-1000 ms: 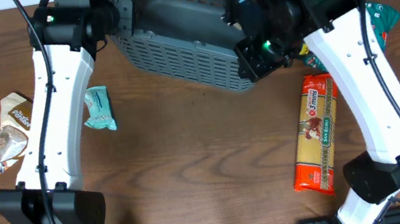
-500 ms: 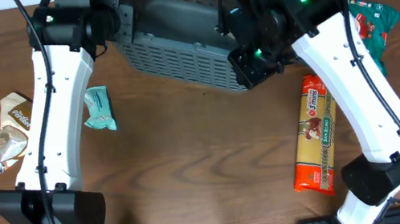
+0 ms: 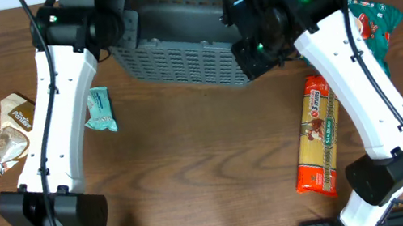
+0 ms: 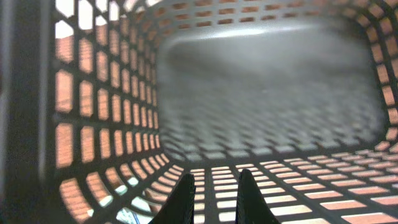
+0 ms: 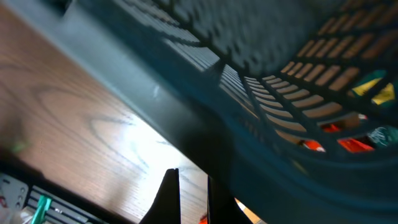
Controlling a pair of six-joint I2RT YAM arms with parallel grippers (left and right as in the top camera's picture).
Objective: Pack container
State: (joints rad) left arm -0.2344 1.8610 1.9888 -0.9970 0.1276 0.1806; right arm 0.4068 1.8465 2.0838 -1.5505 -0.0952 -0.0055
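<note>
Turned since 1 s ago: container [image 3: 176,60], long side now approx. parallel to far edge of table [image 3: 211,169]. Sits upright, open side up, at far middle of table, btw. both arms. Left hand [image 4: 214,199] fingers nearly together, inside container near its wall. Right hand [image 5: 186,193] fingers together, just under rim. Real clamping on container: cannot tell. Pasta packet [image 3: 320,134] at right, apart.

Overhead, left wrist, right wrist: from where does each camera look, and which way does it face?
Overhead: above the table, facing down; the left arm, the right arm and the container show.
Left wrist: on the left arm, facing into the container; the left gripper shows at the bottom.
Right wrist: on the right arm, facing the container's outside and the table; the right gripper shows.
Shared: all see the container.
</note>
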